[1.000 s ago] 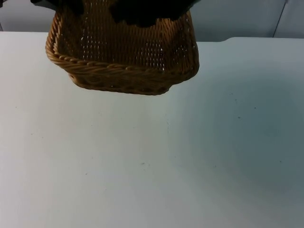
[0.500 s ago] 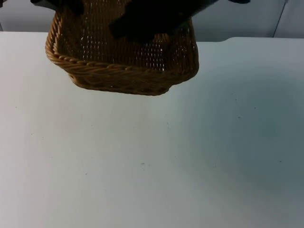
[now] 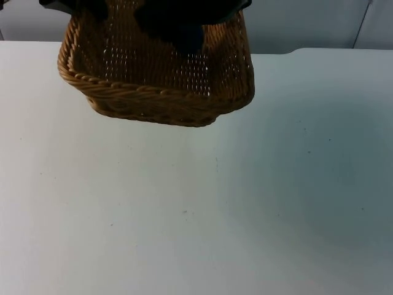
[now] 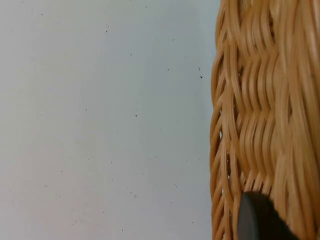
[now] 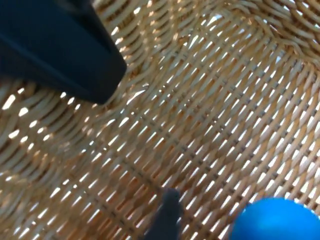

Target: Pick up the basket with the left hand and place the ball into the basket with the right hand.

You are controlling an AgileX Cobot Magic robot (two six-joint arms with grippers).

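White table top [image 3: 215, 203] is stretching out beneath everything, with the grey partition wall [image 3: 307, 24] closing it off at the back. Next in size, the wicker basket [image 3: 159, 80] is hanging above the table, tilted so its open side is facing the fixed camera, probably to offer a wide mouth for the drop. The left gripper [image 4: 257, 220] is pinching the basket's woven wall, one black fingertip pressing against the outside. The right gripper [image 3: 184, 27] is reaching down into the basket from above; its fingers are parted. The blue ball [image 5: 275, 220] is showing against the woven floor, close by a right fingertip.
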